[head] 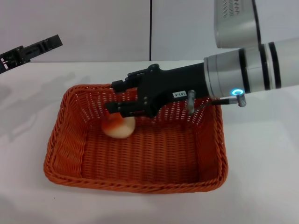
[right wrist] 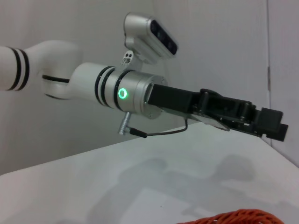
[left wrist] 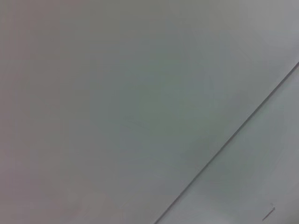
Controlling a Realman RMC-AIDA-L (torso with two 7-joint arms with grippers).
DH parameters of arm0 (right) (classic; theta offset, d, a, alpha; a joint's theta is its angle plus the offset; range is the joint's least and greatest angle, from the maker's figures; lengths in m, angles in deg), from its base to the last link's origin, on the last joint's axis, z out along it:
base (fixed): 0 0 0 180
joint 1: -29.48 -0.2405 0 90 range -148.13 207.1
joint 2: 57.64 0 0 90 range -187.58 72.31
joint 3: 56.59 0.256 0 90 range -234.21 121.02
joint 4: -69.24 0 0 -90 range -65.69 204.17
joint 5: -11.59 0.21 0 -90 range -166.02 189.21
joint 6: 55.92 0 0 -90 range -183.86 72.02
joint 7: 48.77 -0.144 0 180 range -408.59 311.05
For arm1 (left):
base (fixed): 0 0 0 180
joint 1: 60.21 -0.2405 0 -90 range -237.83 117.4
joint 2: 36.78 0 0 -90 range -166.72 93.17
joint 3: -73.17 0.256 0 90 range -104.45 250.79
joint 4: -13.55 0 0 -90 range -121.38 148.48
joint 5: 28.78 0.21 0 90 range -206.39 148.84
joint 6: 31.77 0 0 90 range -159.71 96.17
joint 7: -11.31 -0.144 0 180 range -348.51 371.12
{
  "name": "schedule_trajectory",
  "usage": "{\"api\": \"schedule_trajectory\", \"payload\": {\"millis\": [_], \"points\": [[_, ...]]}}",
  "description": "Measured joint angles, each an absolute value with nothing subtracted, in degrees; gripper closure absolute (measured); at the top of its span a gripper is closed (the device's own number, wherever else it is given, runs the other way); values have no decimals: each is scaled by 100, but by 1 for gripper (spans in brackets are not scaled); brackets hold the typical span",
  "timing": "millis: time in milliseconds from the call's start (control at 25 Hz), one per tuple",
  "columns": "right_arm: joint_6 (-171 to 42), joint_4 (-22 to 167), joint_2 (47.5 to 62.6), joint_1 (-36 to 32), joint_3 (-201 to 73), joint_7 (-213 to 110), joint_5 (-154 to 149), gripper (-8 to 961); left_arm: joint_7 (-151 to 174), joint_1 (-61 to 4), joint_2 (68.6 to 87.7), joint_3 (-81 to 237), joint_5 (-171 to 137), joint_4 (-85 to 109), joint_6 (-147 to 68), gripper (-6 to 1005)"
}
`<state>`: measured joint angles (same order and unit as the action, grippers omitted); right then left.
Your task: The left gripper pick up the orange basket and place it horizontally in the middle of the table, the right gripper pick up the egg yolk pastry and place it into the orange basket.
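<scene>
The orange basket (head: pixel 140 179) lies flat in the middle of the white table (head: pixel 261 154); a strip of its rim (right wrist: pixel 236 217) shows in the right wrist view. The egg yolk pastry (head: pixel 119 128) rests on the basket floor near the far left corner. My right gripper (head: pixel 117 96) reaches in from the right and hovers just above the pastry, open, its lower finger over the bun's top. My left gripper (head: pixel 55 42) is raised at the far left, away from the basket, and also shows as the left gripper (right wrist: pixel 271 125) on its green-ringed arm.
A pale wall with a dark vertical seam (head: pixel 150 30) stands behind the table. The left wrist view holds only a plain grey surface with a thin line. White tabletop lies on every side of the basket.
</scene>
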<state>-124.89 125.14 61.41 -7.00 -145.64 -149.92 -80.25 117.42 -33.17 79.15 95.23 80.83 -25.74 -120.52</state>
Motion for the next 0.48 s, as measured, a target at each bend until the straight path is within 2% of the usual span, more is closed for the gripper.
{"api": "schedule_trajectory", "payload": {"millis": [200,320,440,480], "points": [[-12510,13078,6115,-263,-14175,-15001,-8086,430,11611,-3371,7933,9520,7983,-2574,-12054,296],[-12638,13506,6107,120,-13679,-14996,-8108,424,11611,-3371,7933,9520,7983,-2574,-12054,296],[-12835,13955,6119,514,-13084,-14974,-8237,418,10259,-3902,7965,9508,6756,-2522,-12163,295],[-12882,14118,6126,675,-12888,-14971,-8315,418,10259,-3902,7965,9508,6756,-2522,-12163,295]]}}
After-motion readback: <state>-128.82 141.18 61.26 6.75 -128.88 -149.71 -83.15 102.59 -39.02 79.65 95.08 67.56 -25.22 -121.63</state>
